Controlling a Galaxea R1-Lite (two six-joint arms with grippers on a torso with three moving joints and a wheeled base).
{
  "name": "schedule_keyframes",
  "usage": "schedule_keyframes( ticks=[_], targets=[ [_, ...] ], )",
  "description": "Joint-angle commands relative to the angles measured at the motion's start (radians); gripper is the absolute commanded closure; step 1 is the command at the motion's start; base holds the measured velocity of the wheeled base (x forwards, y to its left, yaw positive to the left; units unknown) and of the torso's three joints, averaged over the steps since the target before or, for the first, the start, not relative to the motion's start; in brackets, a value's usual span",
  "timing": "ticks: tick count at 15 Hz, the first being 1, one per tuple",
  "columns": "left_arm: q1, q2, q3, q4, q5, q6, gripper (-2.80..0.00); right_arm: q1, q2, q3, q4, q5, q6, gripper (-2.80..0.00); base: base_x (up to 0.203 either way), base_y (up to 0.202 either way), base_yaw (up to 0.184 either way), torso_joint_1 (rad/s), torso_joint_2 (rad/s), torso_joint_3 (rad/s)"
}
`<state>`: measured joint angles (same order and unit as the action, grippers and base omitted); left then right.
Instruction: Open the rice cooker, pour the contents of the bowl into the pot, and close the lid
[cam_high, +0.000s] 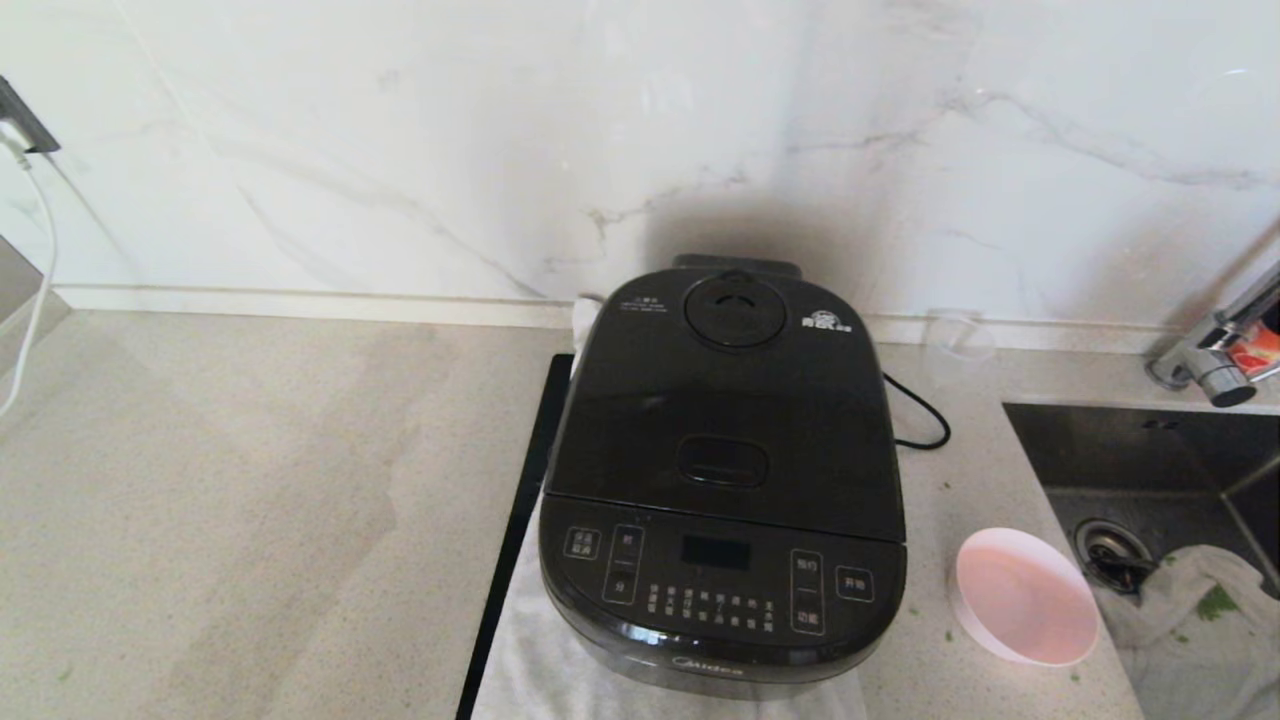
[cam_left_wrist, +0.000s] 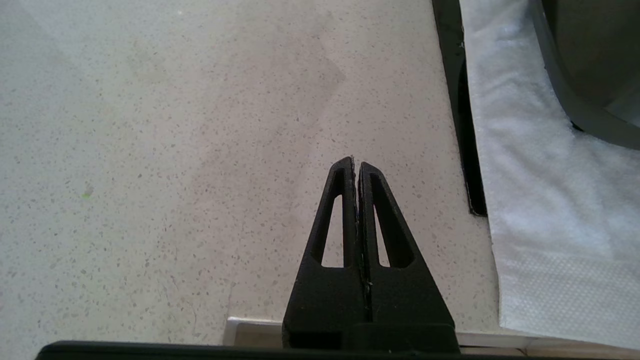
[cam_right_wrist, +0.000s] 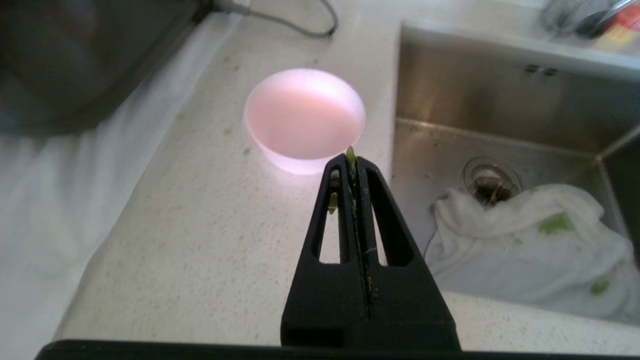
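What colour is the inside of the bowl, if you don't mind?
Pale pink; the bowl shows best in the right wrist view.

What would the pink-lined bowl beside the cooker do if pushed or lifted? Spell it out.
The bowl looks empty and thin-walled, so it is probably light and would likely slide on the smooth counter rather than resist. Its rounded sides narrow toward the base, so a push high on the rim might tip it. It sits near the sink edge.
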<state>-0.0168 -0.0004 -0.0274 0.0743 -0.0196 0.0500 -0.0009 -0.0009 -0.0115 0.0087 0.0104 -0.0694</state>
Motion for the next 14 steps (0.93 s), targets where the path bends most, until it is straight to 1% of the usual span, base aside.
schedule_keyframes(
  ticks=[1, 9, 12, 14],
  targets=[
    [0.000, -0.001, 0.000, 0.000, 0.001, -0.001, 0.00, 0.001, 0.005, 0.011, -0.001, 0.017, 0.002, 0.00, 0.000, 0.000, 0.000, 0.000, 0.00, 0.000],
    [0.000, -0.001, 0.000, 0.001, 0.001, -0.001, 0.00, 0.002, 0.002, 0.011, 0.005, 0.016, -0.007, 0.00, 0.000, 0.000, 0.000, 0.000, 0.00, 0.000],
    [0.000, -0.001, 0.000, 0.000, 0.000, -0.002, 0.00, 0.001, 0.001, 0.011, 0.001, 0.016, -0.023, 0.00, 0.000, 0.000, 0.000, 0.000, 0.00, 0.000],
    [0.000, 0.000, 0.000, 0.001, 0.000, -0.002, 0.00, 0.001, 0.001, 0.011, 0.004, 0.014, -0.014, 0.00, 0.000, 0.000, 0.000, 0.000, 0.00, 0.000]
  ],
)
